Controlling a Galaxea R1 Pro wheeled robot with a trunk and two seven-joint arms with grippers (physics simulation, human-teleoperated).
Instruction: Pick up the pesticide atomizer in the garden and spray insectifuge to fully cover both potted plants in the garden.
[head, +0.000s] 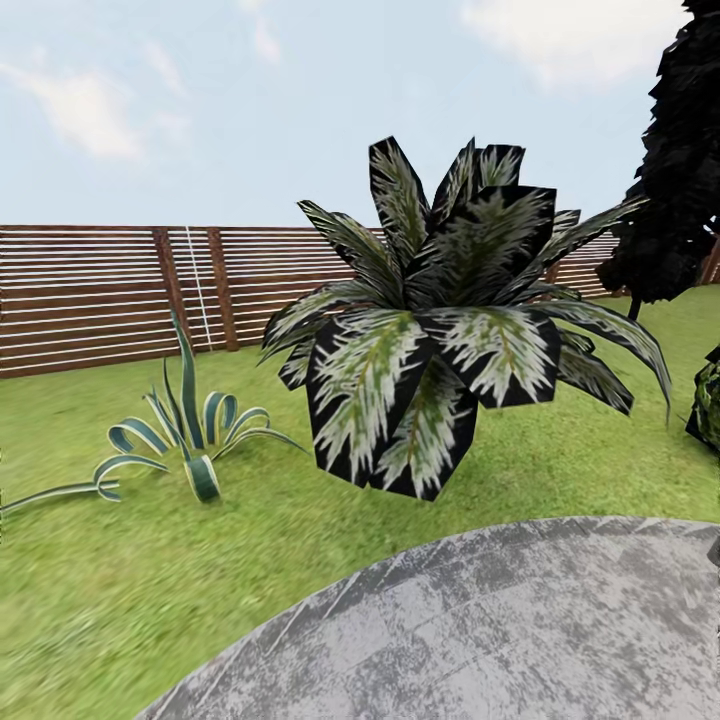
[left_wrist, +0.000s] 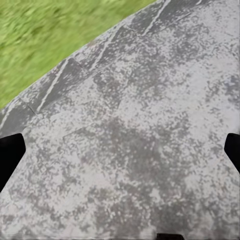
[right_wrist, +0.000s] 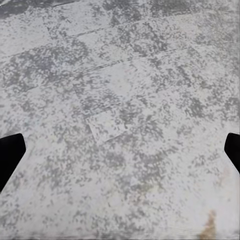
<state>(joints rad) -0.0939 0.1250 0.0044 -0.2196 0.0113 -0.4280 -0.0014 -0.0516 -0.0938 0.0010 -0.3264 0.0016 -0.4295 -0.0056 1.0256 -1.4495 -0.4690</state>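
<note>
The pesticide atomizer and one of the two potted plants are out of view. I am in the garden, facing the lawn (head: 120, 600) with the round grey paved patch (head: 520, 630) right in front of me. My left gripper (left_wrist: 120, 152) hangs open over the edge of that patch, with its dark fingertips (left_wrist: 10, 155) far apart and grass beyond. Over the grey paving my right gripper (right_wrist: 120, 152) is open too, and its fingertips (right_wrist: 10, 152) stand wide with nothing between them.
A huge dark white-streaked leafy potted plant stands just past the patch. A potless striped curling-leaf plant (head: 190, 435) grows to its left. A brown slatted fence (head: 110, 295) closes the back. A dark tree (head: 675, 170) and a green shrub (head: 707, 405) stand at the right.
</note>
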